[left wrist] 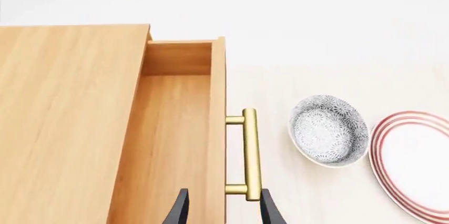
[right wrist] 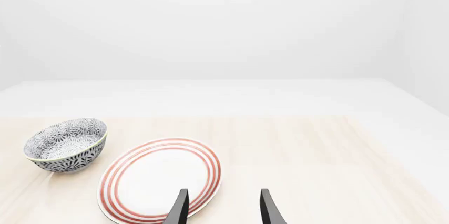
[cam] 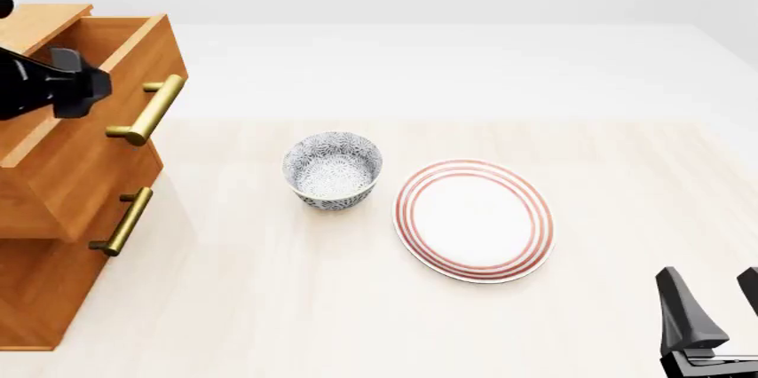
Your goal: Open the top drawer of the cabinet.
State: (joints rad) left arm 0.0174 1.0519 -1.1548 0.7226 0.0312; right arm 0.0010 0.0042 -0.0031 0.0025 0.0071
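Observation:
The orange-brown cabinet (cam: 34, 303) stands at the table's left, and the left wrist view looks down on its top (left wrist: 63, 119). Its top drawer (cam: 81, 154) is pulled well out, so the plain wood interior (left wrist: 172, 129) shows. The drawer's brass bar handle (left wrist: 251, 153) (cam: 148, 110) sticks out from the front panel. My left gripper (left wrist: 224, 211) (cam: 85, 85) hangs open just above the drawer front, one finger over the interior and the other just outside the handle's end, holding nothing. My right gripper (cam: 716, 305) (right wrist: 224, 209) is open and empty near the table's front right.
A patterned grey bowl (cam: 333, 169) (right wrist: 67, 145) (left wrist: 328, 129) stands mid-table. A white plate with red rings (cam: 474, 218) (right wrist: 157, 179) (left wrist: 417, 161) lies just right of it. The middle drawer's brass handle (cam: 122, 221) sits below the open drawer.

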